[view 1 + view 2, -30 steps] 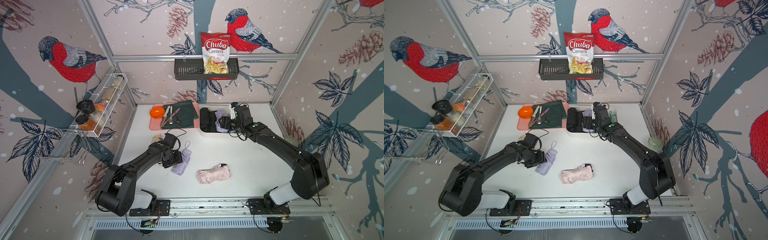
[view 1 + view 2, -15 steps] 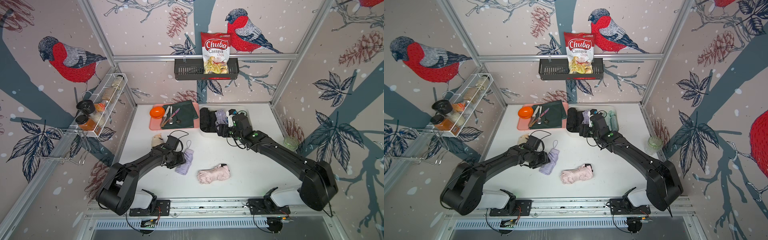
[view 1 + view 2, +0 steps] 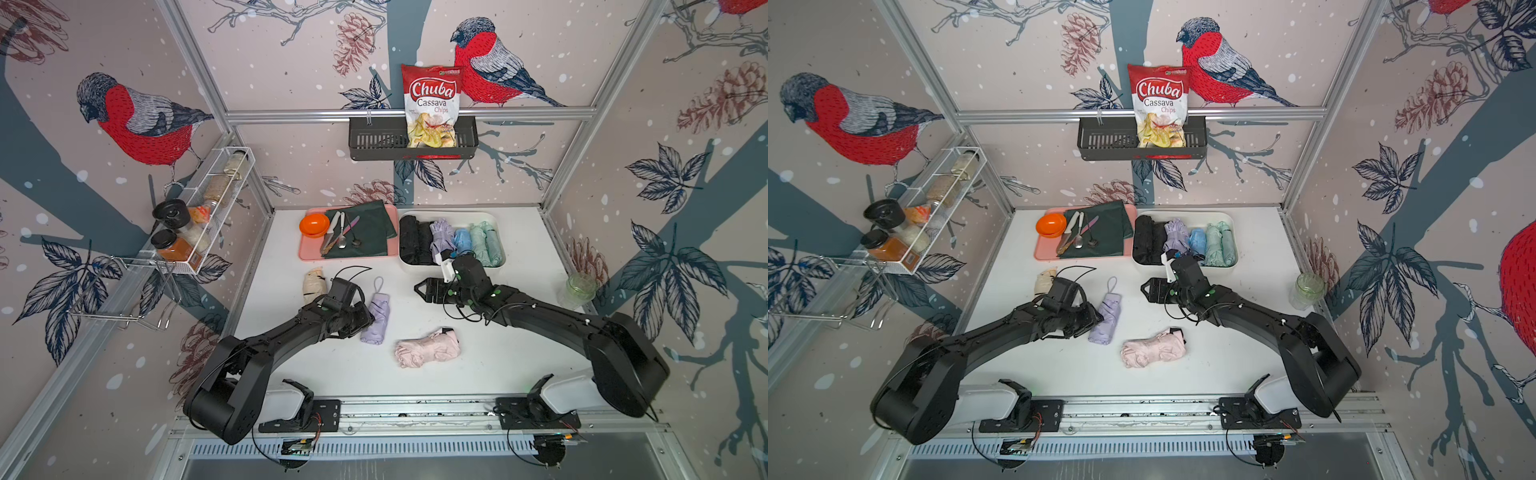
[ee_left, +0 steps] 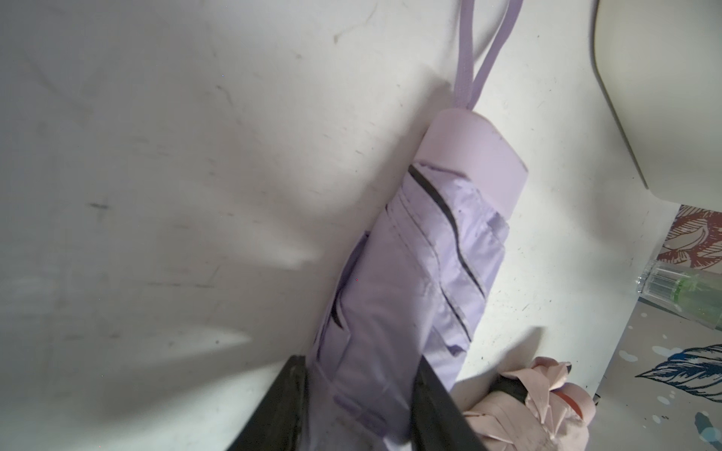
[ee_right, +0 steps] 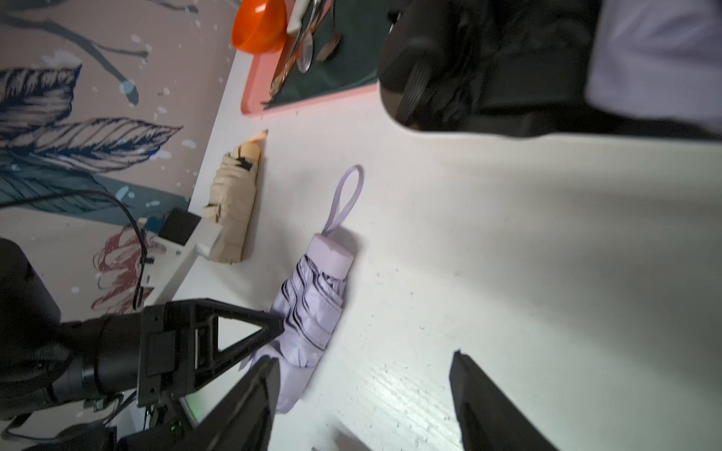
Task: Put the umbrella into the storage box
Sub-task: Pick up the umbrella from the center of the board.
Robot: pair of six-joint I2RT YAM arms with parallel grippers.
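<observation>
Lilac umbrella (image 3: 376, 318) lies on scuffed white table (image 3: 498, 353), bird-patterned walls (image 3: 291, 62) all around.

Lighting: bright, even, diffuse from overhead; soft faint shadows on white worktop (image 3: 498, 365). Top views: sharp, straight lines bow toward edges. Wrist views: softer focus, near foreground blurred, fan-shaped shadows, pale sheen on worktop, dimmer corners

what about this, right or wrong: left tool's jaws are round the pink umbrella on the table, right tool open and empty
Wrong colour: the left wrist view shows the left tool with its jaws round the lilac umbrella on the table; the pink umbrella lies free beside it. The right tool is open and empty.
</observation>
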